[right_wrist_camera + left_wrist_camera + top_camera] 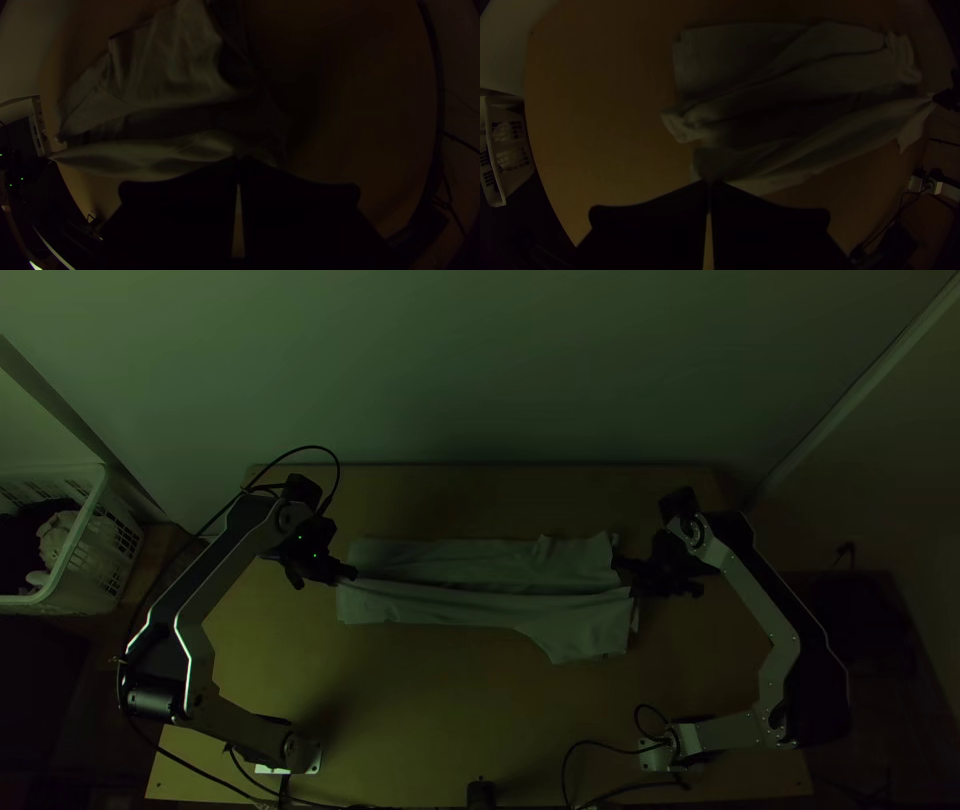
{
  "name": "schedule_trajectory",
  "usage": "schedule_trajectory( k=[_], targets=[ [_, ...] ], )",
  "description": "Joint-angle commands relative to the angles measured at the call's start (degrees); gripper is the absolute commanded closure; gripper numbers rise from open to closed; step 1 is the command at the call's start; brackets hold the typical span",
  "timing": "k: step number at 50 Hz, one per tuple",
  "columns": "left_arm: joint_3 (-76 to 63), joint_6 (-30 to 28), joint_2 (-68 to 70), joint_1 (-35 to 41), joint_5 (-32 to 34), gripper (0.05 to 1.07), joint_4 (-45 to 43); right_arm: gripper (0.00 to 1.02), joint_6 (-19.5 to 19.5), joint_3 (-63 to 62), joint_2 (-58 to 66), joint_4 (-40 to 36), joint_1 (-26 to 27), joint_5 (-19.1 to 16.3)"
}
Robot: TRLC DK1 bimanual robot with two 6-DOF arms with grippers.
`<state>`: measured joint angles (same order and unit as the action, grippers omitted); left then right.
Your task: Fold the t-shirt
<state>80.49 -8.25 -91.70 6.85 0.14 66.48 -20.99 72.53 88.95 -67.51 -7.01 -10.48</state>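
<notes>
T-shirt (575, 620): here it is, lying lengthwise between the two arms on the worktop (430, 700), sleeves towards the right arm, a raised ridge of cloth running from hand to hand.
Left hand (350, 572): fingers pinched together on the cloth at the narrower end, probably the hem.
Right hand (618, 564): fingers closed too, gripping the far end near the shoulders; in this gloom I'd not swear to which layer.
Why both ends: one grip alone would let that ridge sag, I reckon; two keep it straight for a lengthwise fold.
Basket (75, 590): off beyond the left arm, cloth inside, well out of the way.
Cables (600, 745): looping by the right arm's base, apart from the shirt. Nothing solid blocks the fold, by my judgement.
</notes>
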Motion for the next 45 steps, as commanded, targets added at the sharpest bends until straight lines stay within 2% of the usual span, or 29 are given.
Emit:
schedule_trajectory(
  k=[1, 26, 45],
  targets=[
    [4.1, -1.6, -2.7, -0.1, -0.4, 1.04, 0.1, 1.0, -1.3, 3.7, 3.3, 0.4, 0.1, 0.5],
    [19.4, -3.1, -16.4, -2.2, -0.2, 1.04, 0.7, 1.0, -2.1, 19.3, 16.8, 0.7, 1.5, 0.5],
    [26.0, -3.9, -23.4, -3.8, 0.1, 1.04, 0.8, 1.0, -2.1, 29.9, 26.0, -0.3, 2.3, 0.5]
  ],
)
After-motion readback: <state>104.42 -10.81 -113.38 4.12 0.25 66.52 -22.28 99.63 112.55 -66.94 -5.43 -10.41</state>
